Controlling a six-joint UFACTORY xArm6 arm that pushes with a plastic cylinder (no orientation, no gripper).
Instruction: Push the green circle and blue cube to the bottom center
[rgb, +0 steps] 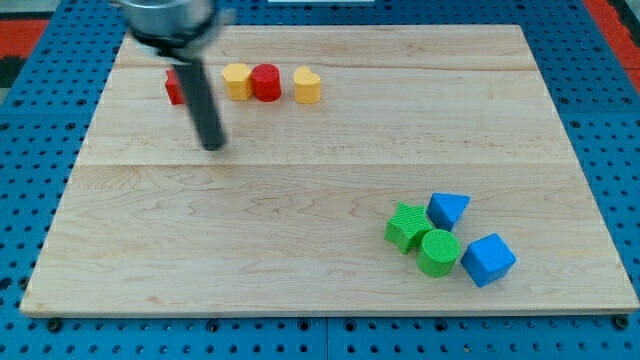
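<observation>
The tip (213, 146) is hanging far left, blurred perhaps from moving, well apart from the green circle (439, 251) touching the blue cube (488, 259) near right. It is having no jaws; it should be circling right of them, pushing left.

Near the hand: red block (174, 87), yellow block (237, 80), red cylinder (266, 82), yellow block (307, 86). Well away: green block (406, 225), blue triangle (447, 209).
</observation>
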